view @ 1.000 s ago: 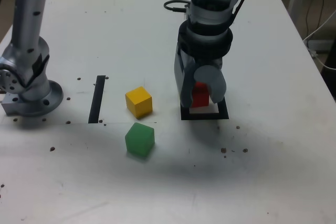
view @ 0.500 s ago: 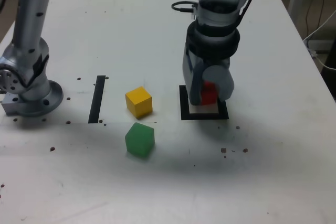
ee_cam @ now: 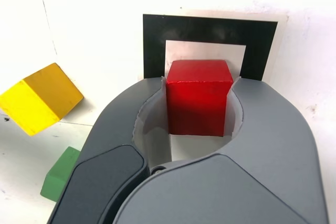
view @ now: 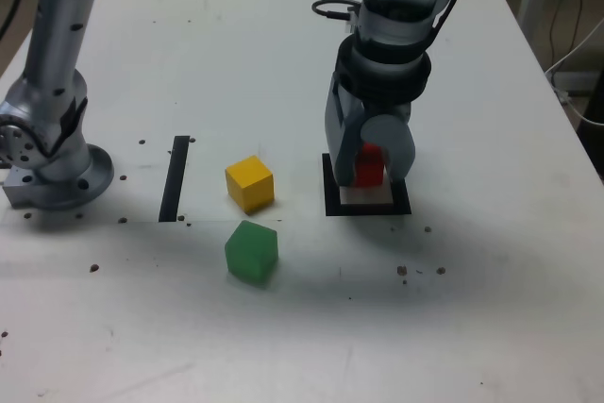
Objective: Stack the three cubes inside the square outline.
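Gripper [ee_cam: 200,80]: fingers clamped on red matte cube [ee_cam: 197,107] | Shift: slightly toward exterior view's right since first frame | Yellow matte cube [view: 250,184], green matte cube [view: 251,252]: unmoved

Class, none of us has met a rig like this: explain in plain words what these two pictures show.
The machine is a single robot arm ending in a two-jawed tool. One picture comes from a camera standing off the arm; the other from a camera on its wrist, looking past the jaws. The tool's jaws are closed on a red cube, at the black square outline. Outside the outline, on the white table, lie a yellow cube, a green cube and a straight black strip.
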